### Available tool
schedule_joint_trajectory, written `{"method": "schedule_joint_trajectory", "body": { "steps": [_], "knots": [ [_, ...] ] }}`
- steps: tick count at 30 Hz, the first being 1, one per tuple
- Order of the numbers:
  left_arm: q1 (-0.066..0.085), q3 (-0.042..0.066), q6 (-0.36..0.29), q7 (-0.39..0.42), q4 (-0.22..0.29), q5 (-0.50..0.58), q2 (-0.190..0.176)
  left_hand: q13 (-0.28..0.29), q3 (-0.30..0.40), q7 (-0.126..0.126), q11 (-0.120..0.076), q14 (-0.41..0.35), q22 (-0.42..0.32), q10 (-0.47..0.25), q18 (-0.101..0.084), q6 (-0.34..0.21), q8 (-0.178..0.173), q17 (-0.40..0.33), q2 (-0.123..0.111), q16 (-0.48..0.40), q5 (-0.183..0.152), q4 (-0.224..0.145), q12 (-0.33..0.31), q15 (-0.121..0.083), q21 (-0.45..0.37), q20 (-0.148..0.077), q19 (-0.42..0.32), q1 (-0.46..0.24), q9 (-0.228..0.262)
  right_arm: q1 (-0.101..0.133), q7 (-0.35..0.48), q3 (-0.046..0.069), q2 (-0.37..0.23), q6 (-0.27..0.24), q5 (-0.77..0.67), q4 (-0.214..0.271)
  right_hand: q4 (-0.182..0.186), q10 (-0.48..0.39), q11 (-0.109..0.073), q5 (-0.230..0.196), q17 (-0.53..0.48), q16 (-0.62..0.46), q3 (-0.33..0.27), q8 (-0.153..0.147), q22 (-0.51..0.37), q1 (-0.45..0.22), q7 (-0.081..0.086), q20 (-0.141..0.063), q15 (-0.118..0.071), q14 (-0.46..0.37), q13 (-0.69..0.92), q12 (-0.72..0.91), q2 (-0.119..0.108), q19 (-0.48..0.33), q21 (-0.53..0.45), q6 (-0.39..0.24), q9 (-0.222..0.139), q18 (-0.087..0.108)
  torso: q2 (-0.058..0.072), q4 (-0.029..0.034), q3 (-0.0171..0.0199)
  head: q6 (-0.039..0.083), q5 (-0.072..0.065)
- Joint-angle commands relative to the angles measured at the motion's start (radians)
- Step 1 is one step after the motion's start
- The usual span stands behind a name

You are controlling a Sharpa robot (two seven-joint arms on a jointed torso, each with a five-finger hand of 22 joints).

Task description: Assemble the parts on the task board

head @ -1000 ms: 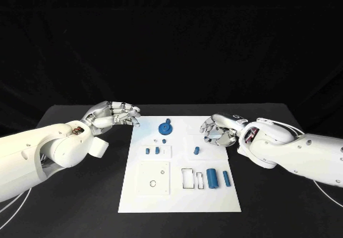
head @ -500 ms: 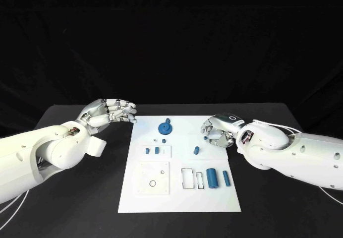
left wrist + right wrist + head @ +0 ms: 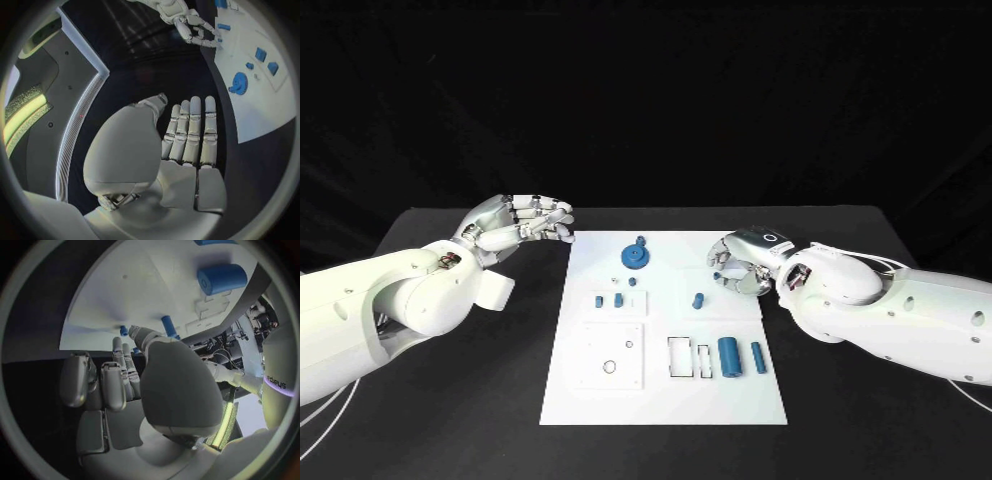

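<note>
The white task board [image 3: 661, 400] lies in the middle of the black table. On it are a blue gear [image 3: 636, 258] at the far end, several small blue pieces [image 3: 619, 299] around the middle, and a thick blue cylinder [image 3: 728, 352] beside a thin one [image 3: 757, 358] on the right. My left hand [image 3: 516, 225] hovers off the board's far left corner, its fingers [image 3: 190, 127] slightly bent and holding nothing. Loosely curled and holding nothing, my right hand [image 3: 740, 265] hangs over the board's right edge. The right wrist view shows the thick cylinder [image 3: 222, 278] and the board [image 3: 144, 285] beyond that hand.
One white square plate [image 3: 613, 357] and narrow slot frames [image 3: 678, 358] sit on the board's near half. Black table surface [image 3: 459, 400] stretches on both sides. In the left wrist view the gear [image 3: 238, 82] and my right hand [image 3: 187, 22] lie ahead.
My left hand has drawn back a little from the board's corner toward the far left. My right hand has turned slightly in place at the board's right edge.
</note>
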Motion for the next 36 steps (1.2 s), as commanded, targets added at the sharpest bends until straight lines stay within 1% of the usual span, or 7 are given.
{"method": "schedule_joint_trajectory", "body": {
  "steps": [1,9,12,17,21,26,36],
  "knots": [
    [0.000,0.001,-0.025,-0.008,-0.003,-0.048,0.005,-0.002,0.004,0.003,-0.001,0.009,-0.002,0.008,0.012,0.006,-0.006,-0.001,-0.014,-0.004,-0.004,0.001,-0.007,-0.002,-0.005,0.000,0.012,-0.004,-0.002,-0.001,0.016,0.001,-0.004,-0.102,-0.012,0.013,-0.004,-0.008,0.002,0.004,-0.003,0.001,-0.007,-0.001,0.040,-0.007,0.002,0.006,0.007,0.034,-0.007,-0.010,0.002,0.004,-0.003,0.001,-0.001,0.006,-0.002,-0.0001,0.0001,0.000,-0.001],
    [0.001,0.001,-0.076,-0.082,-0.025,-0.318,0.048,-0.012,-0.007,-0.004,-0.006,0.066,0.002,0.005,0.014,0.002,-0.013,0.012,-0.039,0.034,-0.005,-0.011,-0.026,-0.014,0.010,-0.017,0.072,-0.012,-0.016,0.005,0.075,0.004,-0.018,-0.168,0.081,0.039,-0.002,-0.024,0.004,-0.008,-0.026,-0.011,-0.070,-0.012,0.020,-0.024,0.003,0.009,0.008,0.027,-0.033,-0.018,0.004,-0.008,-0.039,-0.006,-0.008,0.012,-0.002,0.0023,-0.0012,0.000,0.004],
    [0.001,0.001,-0.086,-0.121,-0.040,-0.463,0.075,-0.017,0.000,-0.014,-0.016,0.116,0.020,0.018,0.014,0.009,-0.016,0.023,-0.040,0.063,-0.004,-0.029,-0.032,-0.030,0.044,-0.040,0.128,0.004,-0.024,0.010,0.109,0.006,-0.018,-0.177,0.167,0.039,-0.001,-0.024,0.004,-0.008,-0.027,-0.012,-0.076,-0.014,0.017,-0.025,0.005,0.009,0.008,0.027,-0.035,-0.017,0.006,-0.010,-0.045,-0.007,-0.009,0.014,-0.002,0.0009,-0.0013,0.000,0.009],
    [0.002,0.001,-0.091,-0.184,-0.059,-0.683,0.120,-0.021,0.012,-0.022,-0.028,0.184,0.065,0.043,0.013,0.019,-0.023,0.064,-0.047,0.140,-0.006,-0.047,-0.039,-0.049,0.109,-0.066,0.177,0.009,-0.037,0.017,0.222,0.006,-0.017,-0.196,0.404,0.031,0.004,-0.014,0.007,0.001,-0.030,-0.013,-0.076,-0.021,0.011,-0.018,0.011,0.011,0.010,0.026,-0.041,-0.011,0.022,-0.013,-0.057,-0.011,-0.012,0.015,-0.001,-0.0010,-0.0001,0.000,0.013],
    [0.005,0.002,-0.097,-0.232,-0.075,-0.836,0.159,-0.009,0.034,-0.034,-0.044,0.226,0.170,0.075,0.010,0.035,-0.027,0.164,-0.059,0.303,-0.006,-0.060,-0.029,-0.068,0.247,-0.092,0.208,0.003,-0.049,0.026,0.346,0.007,-0.015,-0.196,0.682,0.021,0.005,-0.006,0.012,0.010,-0.048,-0.023,-0.061,-0.029,-0.007,-0.008,0.020,0.013,0.012,0.021,-0.049,-0.007,0.034,-0.024,-0.086,-0.018,-0.017,0.021,-0.001,-0.0010,-0.0007,0.001,0.013],
    [0.010,0.002,-0.093,-0.288,-0.097,-0.989,0.205,0.004,0.039,-0.037,-0.044,0.223,0.237,0.058,0.010,0.037,-0.030,0.199,-0.075,0.363,-0.008,-0.056,-0.023,-0.068,0.324,-0.093,0.192,-0.017,-0.054,0.038,0.426,0.007,-0.013,-0.188,0.885,0.012,0.006,-0.013,0.016,0.011,-0.101,-0.058,-0.054,-0.035,-0.049,-0.008,0.025,0.016,0.016,0.003,-0.061,-0.011,0.034,-0.053,-0.158,-0.020,-0.019,0.034,-0.002,0.0006,-0.0006,0.000,0.014],
    [0.017,0.003,-0.096,-0.354,-0.120,-1.158,0.274,0.022,0.024,-0.041,-0.044,0.321,0.379,0.026,0.002,0.034,-0.026,0.353,-0.084,0.529,-0.009,-0.048,-0.011,-0.069,0.479,-0.091,0.208,-0.020,-0.054,0.044,0.450,0.007,-0.007,-0.179,0.959,0.000,0.006,-0.014,0.017,0.013,-0.081,-0.047,-0.052,-0.036,-0.030,-0.008,0.026,0.017,0.017,0.008,-0.063,-0.011,0.037,-0.040,-0.127,-0.020,-0.020,0.027,-0.002,-0.0006,-0.0001,0.000,0.015]
  ]
}}
